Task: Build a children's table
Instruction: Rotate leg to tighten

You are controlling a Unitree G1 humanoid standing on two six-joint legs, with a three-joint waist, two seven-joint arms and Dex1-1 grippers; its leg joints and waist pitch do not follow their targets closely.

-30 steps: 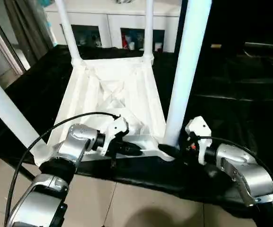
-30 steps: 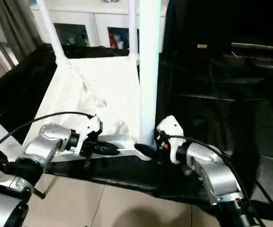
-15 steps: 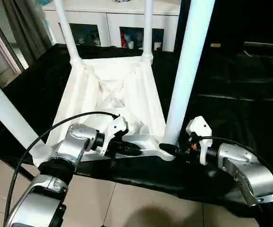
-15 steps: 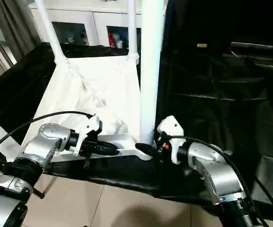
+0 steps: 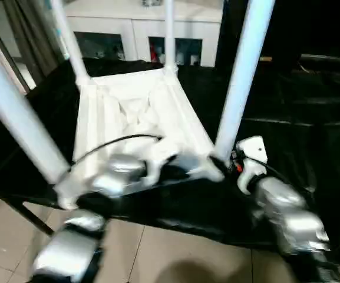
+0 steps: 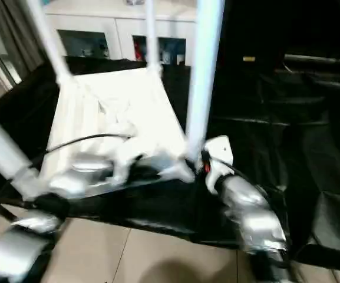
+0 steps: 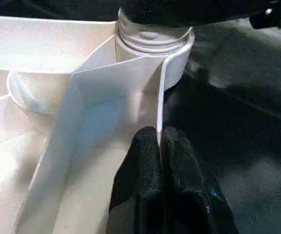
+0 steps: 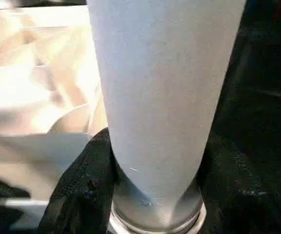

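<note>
At centre frame, the near-right leg [image 8: 164,97] is clasped low by the right gripper [image 8: 152,195] while the tabletop's rim [image 7: 160,105] is pinched by the left gripper [image 7: 160,146]. Final seating in the corner socket [image 7: 152,41] is judged underway; a firm twist or push is called for next.

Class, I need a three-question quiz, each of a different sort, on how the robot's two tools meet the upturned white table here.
1. True or false: the right tool has its fingers on either side of a table leg.
2. What does the left tool pinch: A) a cable, B) the thin rim wall of the table top, C) a cabinet door?
3. Fill in: the table top lies with its ribbed underside facing ____.

Key: 1 true; 2 B; 3 up.
</note>
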